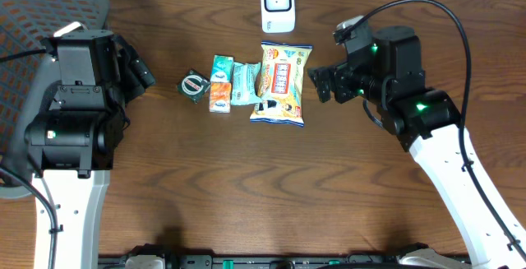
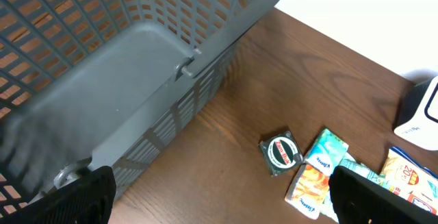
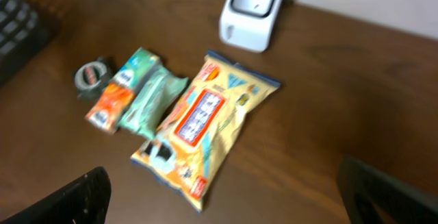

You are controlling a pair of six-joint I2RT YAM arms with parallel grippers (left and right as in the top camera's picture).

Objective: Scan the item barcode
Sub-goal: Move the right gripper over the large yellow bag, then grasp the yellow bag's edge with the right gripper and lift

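overhead view is showing the yellow snack bag [image 1: 282,84] lying mid-table, at 6 o'clock from the white scanner [image 1: 278,4]. the right gripper [image 1: 320,85] is hovering at the bag's 3 o'clock, jaws spread wide, holding nothing. the left gripper [image 1: 136,68] is hanging at 9 o'clock beside the grey basket [image 1: 33,18], likewise spread and empty.

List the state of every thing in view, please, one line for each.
Left gripper: open, empty.
Right gripper: open, empty, beside the snack bag.
Snack bag: lying flat, untouched.
Teal pack: lying flat, against the snack bag.
Orange pack: lying flat.
Round item: lying flat, at the left end of the row.
Scanner: standing behind the snack bag, untouched.
Basket: contents hidden.
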